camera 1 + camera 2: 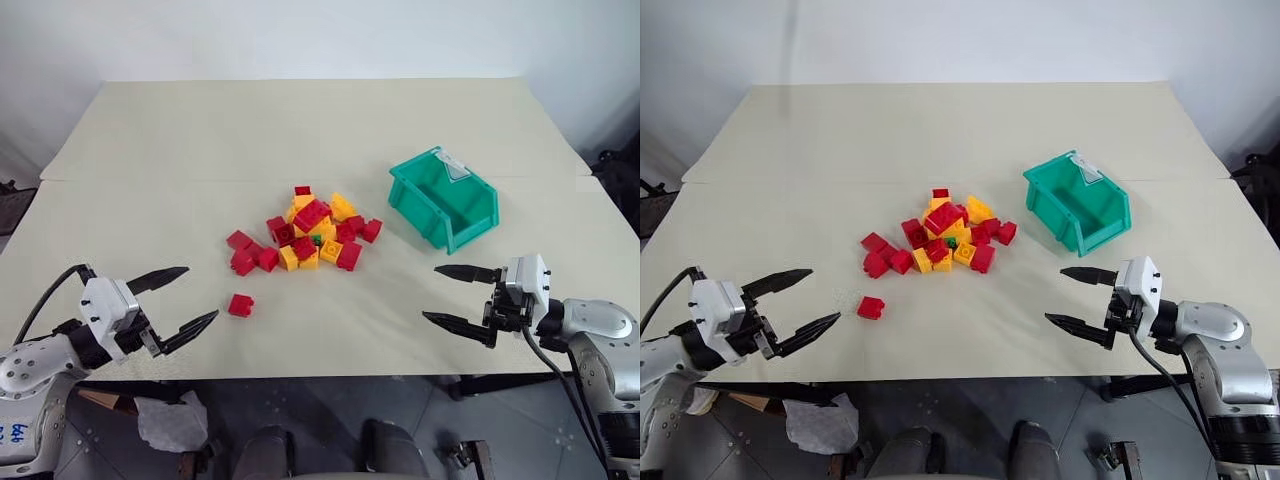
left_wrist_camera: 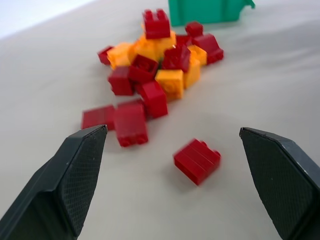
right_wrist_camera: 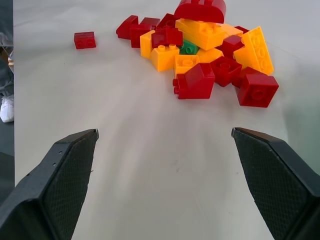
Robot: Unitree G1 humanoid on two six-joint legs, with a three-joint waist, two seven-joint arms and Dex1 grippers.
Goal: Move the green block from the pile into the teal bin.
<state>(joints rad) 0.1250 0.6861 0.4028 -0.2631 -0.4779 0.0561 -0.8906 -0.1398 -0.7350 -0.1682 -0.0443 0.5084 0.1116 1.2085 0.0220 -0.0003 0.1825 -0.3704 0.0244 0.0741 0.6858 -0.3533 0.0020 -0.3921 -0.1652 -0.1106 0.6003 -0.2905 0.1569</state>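
The left pincer [image 1: 185,297] hovers over the near left edge of the pale beige table [image 1: 300,120], its two black fingers spread apart with nothing between them. Just to its right lies a single small red studded plastic brick [image 1: 240,305], apart from the rest. Farther in, near the table's middle, sits the pile [image 1: 305,232], a loose cluster of red and yellow-orange studded bricks. The small dark-green studded block [image 3: 189,48] is wedged low in that pile, hemmed in by yellow bricks and mostly covered, with a red brick resting above it. To the right of the pile, well apart from it, stands the teal rectangular plastic bin [image 1: 444,198], nothing visible inside it. At the near right edge the right pincer [image 1: 458,297] hangs with its fingers wide apart, holding nothing.
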